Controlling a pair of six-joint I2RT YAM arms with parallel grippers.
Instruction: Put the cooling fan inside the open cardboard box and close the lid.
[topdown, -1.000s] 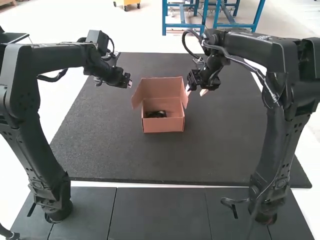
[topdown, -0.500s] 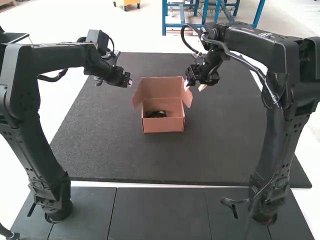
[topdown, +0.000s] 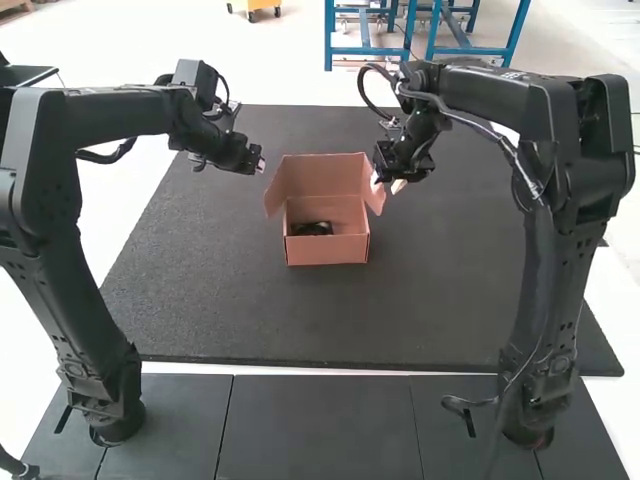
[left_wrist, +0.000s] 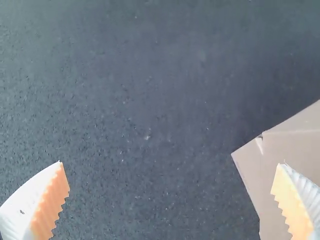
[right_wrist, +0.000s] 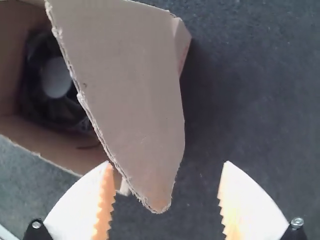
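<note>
Fan (right_wrist: 50, 85) sits in the box (topdown: 327, 245); right gripper's (right_wrist: 165, 167) spread fingers (right_wrist: 97, 200) straddle a side flap (right_wrist: 130, 100) to fold it, left gripper's (left_wrist: 170, 167) also apart.

A: how much of the fan (topdown: 318, 228) can you actually make out?

B: a good part of it, the hub and blades show. From the right wrist a flap (right_wrist: 130, 100) covers part of it, and the left wrist view's edge cuts off most of the box.
</note>
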